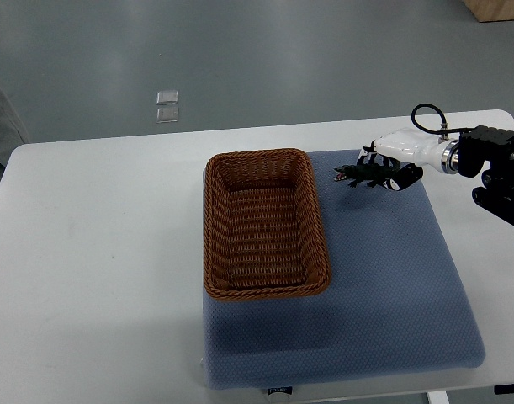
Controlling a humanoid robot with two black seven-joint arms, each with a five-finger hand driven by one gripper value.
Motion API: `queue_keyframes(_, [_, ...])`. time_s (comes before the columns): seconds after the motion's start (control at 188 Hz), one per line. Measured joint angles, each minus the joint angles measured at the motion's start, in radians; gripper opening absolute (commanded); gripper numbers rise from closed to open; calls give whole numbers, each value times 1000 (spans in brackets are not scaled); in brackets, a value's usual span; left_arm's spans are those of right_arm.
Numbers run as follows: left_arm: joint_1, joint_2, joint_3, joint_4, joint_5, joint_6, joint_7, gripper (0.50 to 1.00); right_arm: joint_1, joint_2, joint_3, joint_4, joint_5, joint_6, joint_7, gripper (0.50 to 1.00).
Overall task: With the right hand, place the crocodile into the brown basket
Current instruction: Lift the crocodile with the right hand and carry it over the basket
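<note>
Top view: my right hand (389,168), at two o'clock, has its fingers (405,178) closed around the dark toy crocodile (363,174), held beside the empty brown basket (213,244) on the blue mat (391,286). Risk, I judge: a light grip could drop it short of the rim.

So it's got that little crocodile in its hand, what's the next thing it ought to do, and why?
Probably carry it leftward until it is over the basket. The right hand grips the crocodile at the blue mat's far right part, still right of the basket rim, and the basket looks empty. Letting go now would likely drop it on the mat.
</note>
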Motion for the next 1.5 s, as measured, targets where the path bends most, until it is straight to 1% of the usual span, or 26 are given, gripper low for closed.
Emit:
queue_keyframes(0.197, [0, 0, 0, 0, 0, 0, 0, 1000, 36, -13, 5, 15, 11, -1, 7, 500])
queue_keyframes(0.351, [0, 0, 0, 0, 0, 0, 0, 1000, 72, -39, 8, 57, 19, -1, 28, 500])
queue_keyframes(0.483, [0, 0, 0, 0, 0, 0, 0, 1000, 114, -64, 36, 121, 33, -1, 39, 500])
queue_keyframes(0.606, [0, 0, 0, -1, 0, 0, 0, 1000, 162, -69, 58, 191, 35, -1, 67, 500])
queue_keyframes(0.776, [0, 0, 0, -1, 0, 0, 0, 1000, 211, -55, 60, 299, 35, 1, 78, 500])
queue_keyframes(0.924, [0, 0, 0, -1, 0, 0, 0, 1000, 226, -38, 58, 359, 29, 2, 99, 500])
queue_keyframes(1.179, [0, 0, 0, 0, 0, 0, 0, 1000, 231, -17, 53, 409, 22, 3, 144, 500])
queue_keyframes(1.498, [0, 0, 0, 0, 0, 0, 0, 1000, 227, 42, 47, 424, 21, 3, 155, 500])
